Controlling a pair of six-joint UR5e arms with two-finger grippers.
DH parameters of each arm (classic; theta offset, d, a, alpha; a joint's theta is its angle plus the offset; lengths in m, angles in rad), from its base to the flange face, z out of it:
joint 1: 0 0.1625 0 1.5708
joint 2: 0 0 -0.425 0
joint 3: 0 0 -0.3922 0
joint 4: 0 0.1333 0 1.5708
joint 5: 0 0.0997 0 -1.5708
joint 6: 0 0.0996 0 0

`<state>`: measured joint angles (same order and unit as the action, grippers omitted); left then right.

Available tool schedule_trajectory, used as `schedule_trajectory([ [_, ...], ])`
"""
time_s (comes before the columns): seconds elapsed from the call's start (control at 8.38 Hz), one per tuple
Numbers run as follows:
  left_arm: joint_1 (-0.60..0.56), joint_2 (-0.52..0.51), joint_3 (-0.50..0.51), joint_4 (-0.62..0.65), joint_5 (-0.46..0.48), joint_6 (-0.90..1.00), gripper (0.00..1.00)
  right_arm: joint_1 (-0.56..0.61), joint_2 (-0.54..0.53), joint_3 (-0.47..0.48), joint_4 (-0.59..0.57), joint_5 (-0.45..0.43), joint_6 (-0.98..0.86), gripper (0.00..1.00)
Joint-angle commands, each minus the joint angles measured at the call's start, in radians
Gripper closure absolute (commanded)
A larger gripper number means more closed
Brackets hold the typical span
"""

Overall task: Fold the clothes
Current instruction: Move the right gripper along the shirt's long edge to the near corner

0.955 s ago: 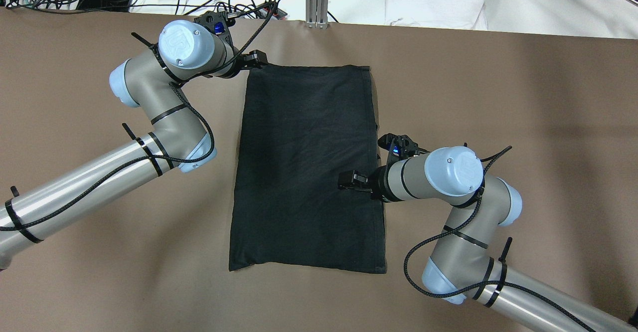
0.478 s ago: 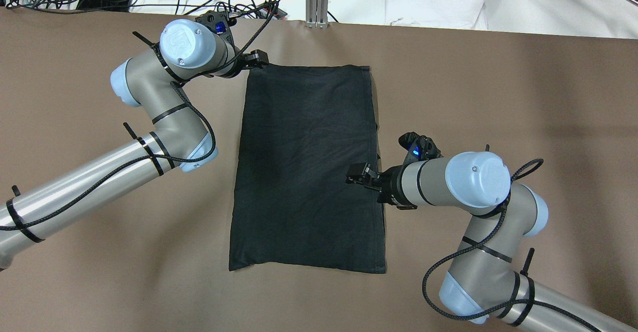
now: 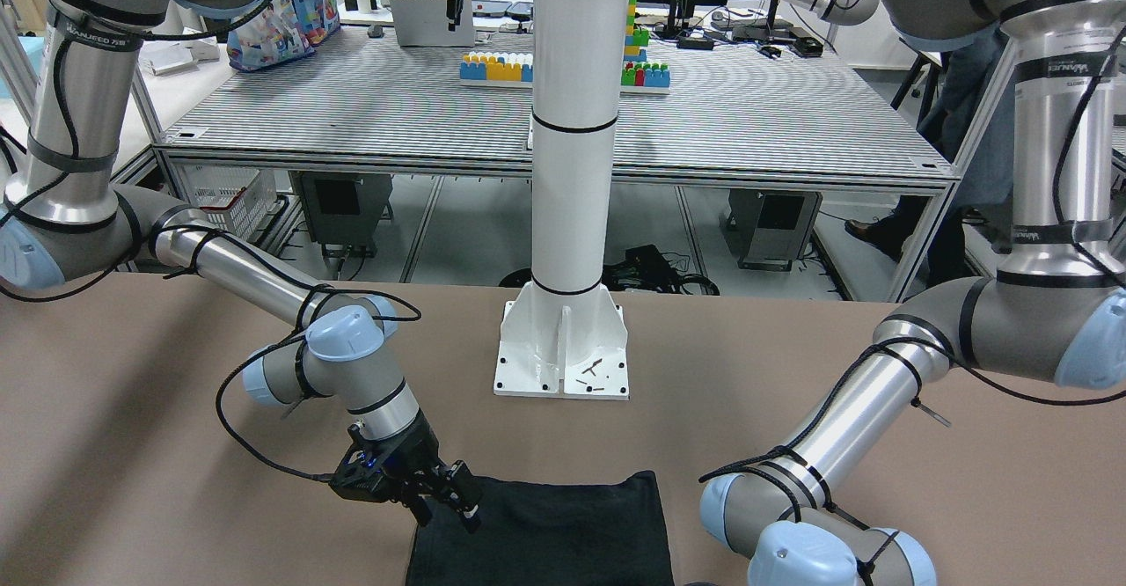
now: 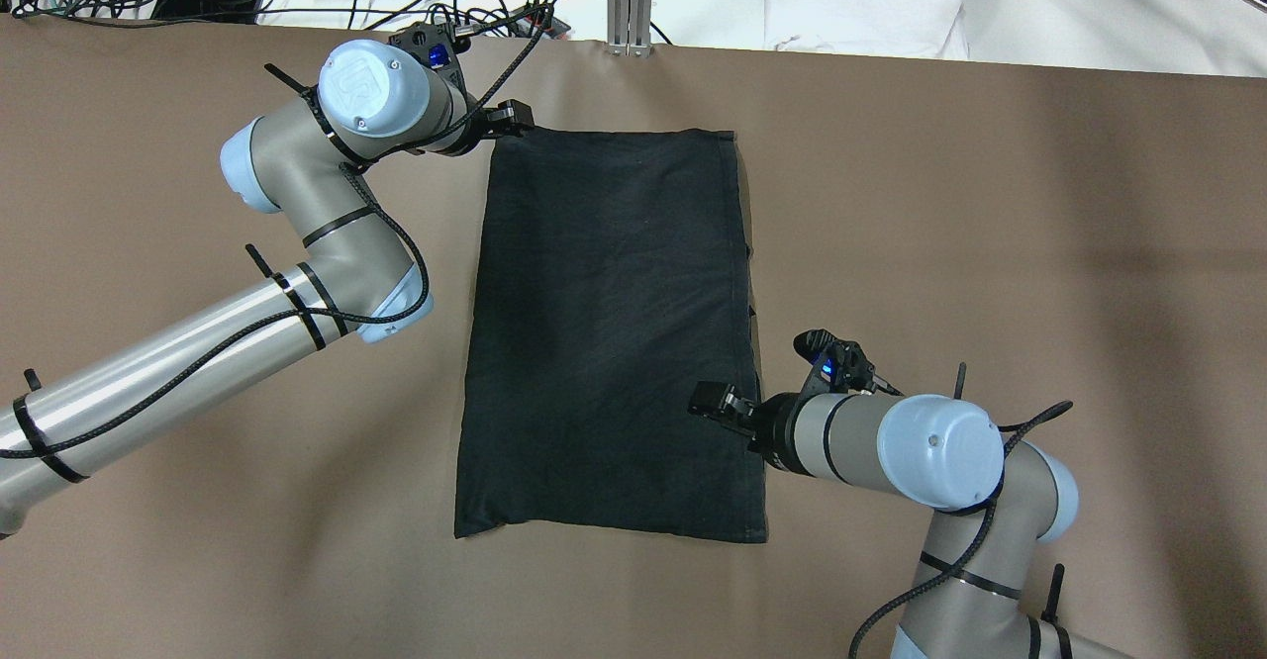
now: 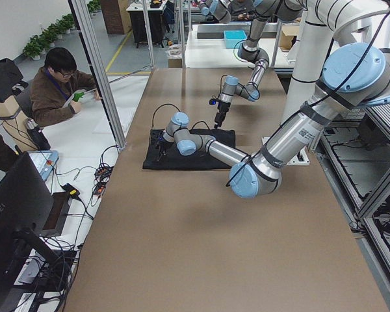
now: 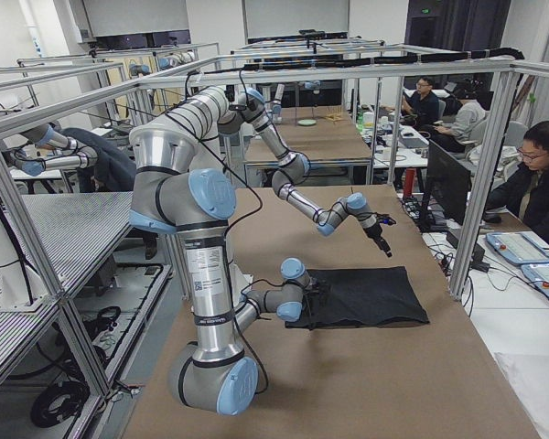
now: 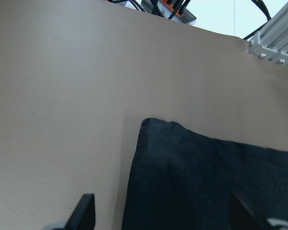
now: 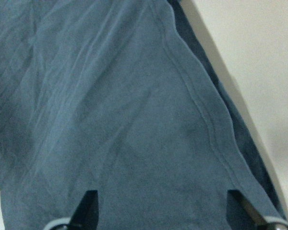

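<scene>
**Current state.** The clothes [image 4: 614,332] are lying flat as a tall black rectangle in the centre of the overhead view, on the brown table [image 4: 990,243].

The left gripper [image 4: 515,123] is sitting at the garment's upper-left corner. In the left wrist view its fingertips [image 7: 85,212] are standing wide apart, with the corner just ahead between them and nothing pinched.

The right gripper [image 4: 711,404] is hanging over the garment's right edge, toward the lower right. In the right wrist view its fingertips [image 8: 89,205] are likewise spread above the wavy hem [image 8: 201,115], gripping nothing. They are not touching the cloth.

**Step in hand (judged).** Both arms are positioning to take hold of the fabric before a fold.

**Doing it well:**
- Lowering each finger pair until the cloth edge is lying fully between the pads.
- Closing on all layers at the hem, not on the top layer alone.
- Avoiding pressing into the table, which is likely bunching soft fabric.
- Lifting both holds together, keeping the edge taut and straight.
</scene>
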<state>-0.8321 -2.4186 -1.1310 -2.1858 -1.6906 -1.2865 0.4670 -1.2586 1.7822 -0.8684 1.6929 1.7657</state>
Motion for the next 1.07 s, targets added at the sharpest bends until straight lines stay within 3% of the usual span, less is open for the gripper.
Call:
schedule_trajectory([
  [0.0, 0.001, -0.001, 0.0, 0.001, 0.0, 0.003, 0.0, -0.076, -0.021, -0.006, 0.005, -0.056, 0.024, 0.06],
  [0.36, 0.007, 0.003, 0.0, 0.0, 0.002, 0.006, 0.0, -0.142, -0.009, -0.021, 0.002, -0.117, 0.024, 0.06],
  [0.96, 0.007, 0.003, -0.003, -0.003, 0.002, 0.001, 0.0, -0.114, -0.007, -0.024, -0.011, -0.117, 0.009, 0.06],
])
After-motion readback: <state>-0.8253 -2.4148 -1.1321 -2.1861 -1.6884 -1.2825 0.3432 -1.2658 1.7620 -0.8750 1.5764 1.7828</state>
